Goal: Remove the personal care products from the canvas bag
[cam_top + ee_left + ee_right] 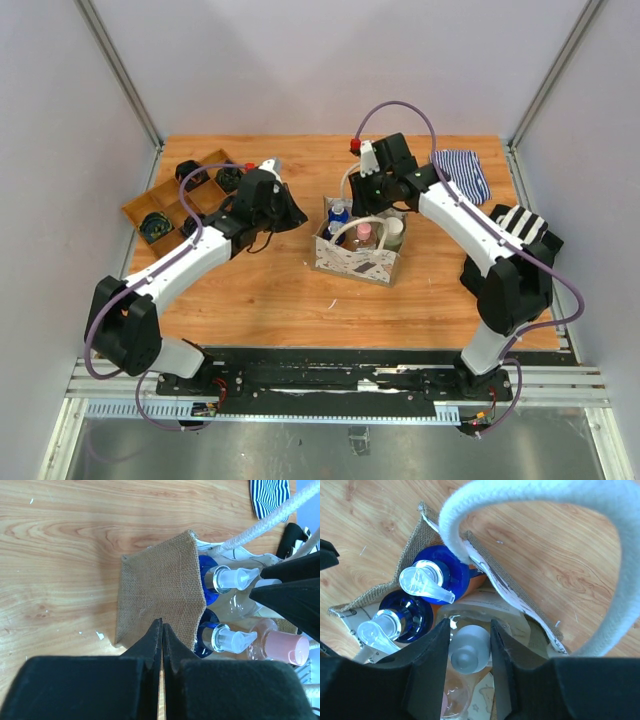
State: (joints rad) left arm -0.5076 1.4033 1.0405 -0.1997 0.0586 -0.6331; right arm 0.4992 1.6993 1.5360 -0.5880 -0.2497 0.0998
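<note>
The canvas bag (355, 262) stands upright mid-table, holding the personal care products: two blue bottles with clear pump tops (432, 580) (395, 620), a pink bottle (280, 647) and a clear bottle with a white cap (469, 647). My right gripper (470, 630) reaches down into the bag under its rope handle (620, 580). Its fingers are on either side of the white cap. My left gripper (161, 625) is shut with nothing between its fingers. It hovers by the bag's burlap left wall (160, 585).
A brown wooden compartment tray (185, 200) with black coiled cables lies at the back left. A blue-striped cloth (462, 175) and a black-and-white striped cloth (520, 225) lie at the right. Grey walls enclose the table.
</note>
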